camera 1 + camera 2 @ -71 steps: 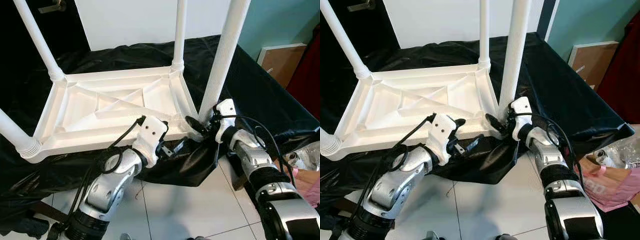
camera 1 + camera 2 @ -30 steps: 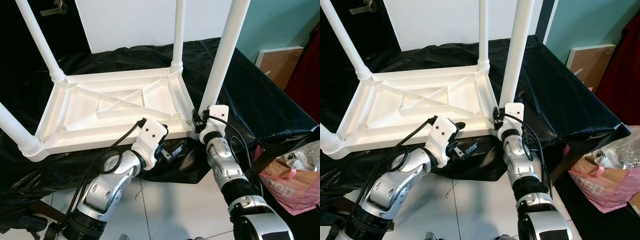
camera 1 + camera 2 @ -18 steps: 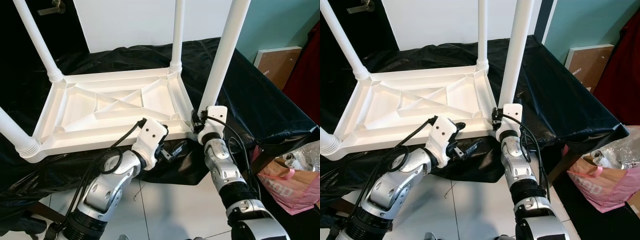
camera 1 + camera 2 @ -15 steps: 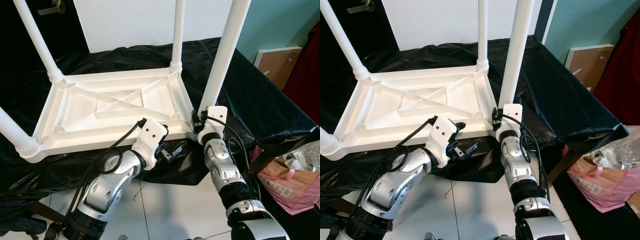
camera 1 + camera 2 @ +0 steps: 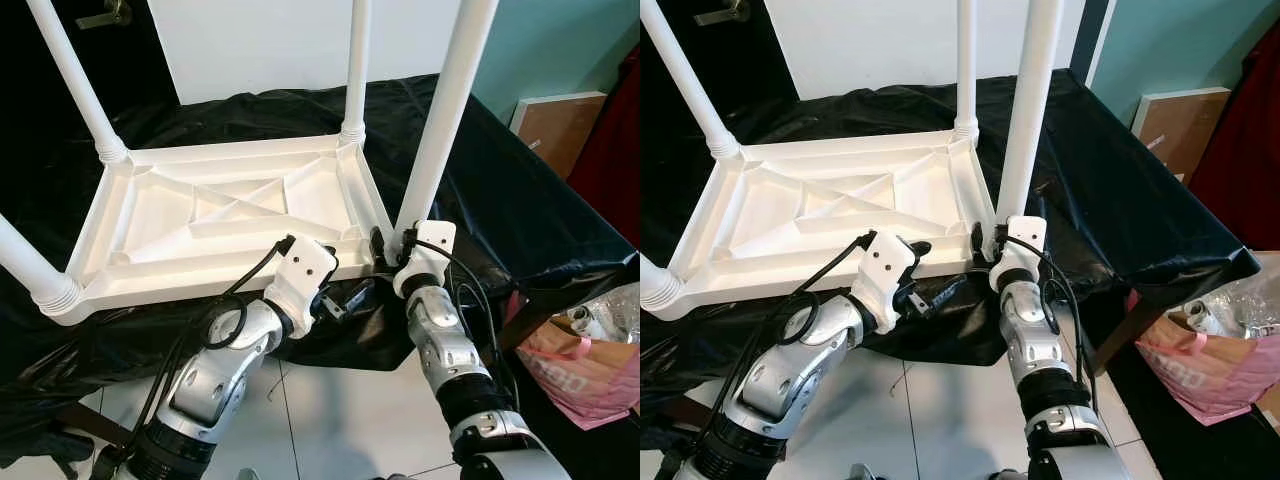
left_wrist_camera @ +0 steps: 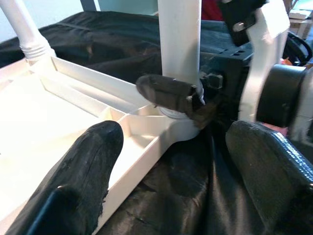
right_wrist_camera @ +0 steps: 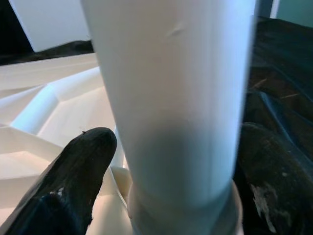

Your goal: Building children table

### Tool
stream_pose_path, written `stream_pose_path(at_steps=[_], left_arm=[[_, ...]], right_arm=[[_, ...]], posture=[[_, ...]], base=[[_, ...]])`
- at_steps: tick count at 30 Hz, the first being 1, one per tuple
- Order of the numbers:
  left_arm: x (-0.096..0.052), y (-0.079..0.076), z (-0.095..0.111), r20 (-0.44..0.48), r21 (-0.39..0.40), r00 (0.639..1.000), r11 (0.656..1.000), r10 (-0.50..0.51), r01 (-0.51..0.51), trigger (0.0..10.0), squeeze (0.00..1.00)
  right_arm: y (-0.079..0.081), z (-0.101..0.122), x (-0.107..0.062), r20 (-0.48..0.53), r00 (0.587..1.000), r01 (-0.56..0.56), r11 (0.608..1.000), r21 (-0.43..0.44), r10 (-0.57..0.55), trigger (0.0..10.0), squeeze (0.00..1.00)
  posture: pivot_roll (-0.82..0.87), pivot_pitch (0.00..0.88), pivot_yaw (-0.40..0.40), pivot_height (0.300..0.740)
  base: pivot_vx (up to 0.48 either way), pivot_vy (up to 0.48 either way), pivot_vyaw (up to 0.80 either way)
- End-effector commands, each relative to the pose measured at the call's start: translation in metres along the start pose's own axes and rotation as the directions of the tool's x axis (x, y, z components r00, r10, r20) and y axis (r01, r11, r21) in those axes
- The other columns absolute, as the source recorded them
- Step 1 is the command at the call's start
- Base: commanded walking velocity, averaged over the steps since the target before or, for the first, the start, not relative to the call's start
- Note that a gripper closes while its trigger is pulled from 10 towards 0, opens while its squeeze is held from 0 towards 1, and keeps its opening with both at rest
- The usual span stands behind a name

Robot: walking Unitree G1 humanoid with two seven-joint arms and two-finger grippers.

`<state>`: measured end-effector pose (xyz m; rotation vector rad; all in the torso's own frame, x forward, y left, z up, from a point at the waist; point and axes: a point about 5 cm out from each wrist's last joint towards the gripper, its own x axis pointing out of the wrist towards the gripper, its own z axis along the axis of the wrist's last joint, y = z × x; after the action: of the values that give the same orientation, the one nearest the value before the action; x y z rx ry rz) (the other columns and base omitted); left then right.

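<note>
We hold our right gripper [image 5: 388,243] open round the base of the near-right leg [image 5: 442,110], at four o'clock on the upturned table top [image 5: 230,215], to seat it in its socket, while our left gripper [image 5: 345,297] waits open at five o'clock.

the robot's two arms are built of rounded silver metal segments joined by black ribbed bands. each wrist carries a white plastic housing with small dark screw holes; black cables loop from the housings back along the forearms. the left gripper [image 5: 350,296] and right gripper [image 5: 380,243] have long black fingers [image 6: 83,176] with a rough, scuffed matte surface flecked with pale marks.
</note>
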<state>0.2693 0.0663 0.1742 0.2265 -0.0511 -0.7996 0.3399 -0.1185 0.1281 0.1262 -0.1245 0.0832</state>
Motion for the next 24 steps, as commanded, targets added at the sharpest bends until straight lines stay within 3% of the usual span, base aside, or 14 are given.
stream_pose_path(at_steps=[1, 4, 5, 12, 17, 19, 21, 24], left_arm=[[-0.001, 0.000, -0.004, -0.009, 0.016, 1.000, 1.000, 0.013, -0.013, 10.0, 0.00], [-0.001, 0.000, -0.004, -0.009, 0.019, 1.000, 1.000, 0.015, -0.015, 10.0, 0.00], [0.000, -0.001, -0.004, -0.007, 0.023, 1.000, 1.000, 0.013, -0.013, 10.0, 0.00], [0.001, -0.001, -0.004, -0.001, 0.034, 1.000, 0.999, 0.010, -0.010, 10.0, 0.00], [0.003, -0.003, -0.004, -0.001, 0.026, 1.000, 1.000, -0.009, 0.009, 10.0, 0.00], [0.003, -0.003, -0.004, -0.003, 0.020, 1.000, 1.000, -0.016, 0.016, 10.0, 0.00], [0.003, -0.004, -0.004, -0.005, 0.017, 1.000, 1.000, -0.022, 0.022, 10.0, 0.00], [0.003, -0.004, -0.003, -0.006, 0.018, 1.000, 1.000, -0.023, 0.023, 10.0, 0.00]], right_arm=[[-0.002, -0.001, -0.002, 0.000, 1.000, -0.021, 1.000, 0.011, 0.021, 10.0, 1.00], [-0.004, -0.001, -0.005, 0.004, 0.995, -0.103, 0.995, 0.001, 0.103, 10.0, 1.00], [-0.006, 0.000, -0.007, 0.002, 0.983, -0.183, 0.983, -0.005, 0.183, 10.0, 0.00], [-0.012, 0.001, -0.006, -0.013, 0.956, -0.292, 0.956, -0.035, 0.292, 10.0, 0.00], [-0.020, 0.007, 0.004, -0.057, 0.887, -0.462, 0.882, -0.094, 0.458, 10.0, 0.00], [-0.020, 0.008, 0.005, -0.064, 0.879, -0.476, 0.875, -0.087, 0.472, 10.0, 0.00], [-0.020, 0.009, 0.011, -0.104, 0.845, -0.534, 0.838, -0.115, 0.524, 10.0, 0.00], [-0.019, 0.010, 0.015, -0.128, 0.823, -0.568, 0.811, -0.139, 0.554, 10.0, 0.00]], posture=[[0.00, 0.069, -0.014, 0.740], [0.00, 0.069, -0.014, 0.740], [-0.01, 0.071, -0.011, 0.740], [-0.01, 0.071, -0.009, 0.740], [-0.01, 0.066, -0.003, 0.740], [-0.01, 0.066, -0.003, 0.740], [0.00, 0.061, -0.001, 0.740], [0.00, 0.061, -0.001, 0.740]], base=[[0.000, 0.000, 0.00], [0.000, 0.000, 0.00], [0.000, 0.000, 0.00], [0.000, 0.000, 0.00], [0.000, 0.000, 0.00], [0.000, 0.000, 0.00], [0.000, 0.000, 0.00], [0.000, 0.000, 0.00]])
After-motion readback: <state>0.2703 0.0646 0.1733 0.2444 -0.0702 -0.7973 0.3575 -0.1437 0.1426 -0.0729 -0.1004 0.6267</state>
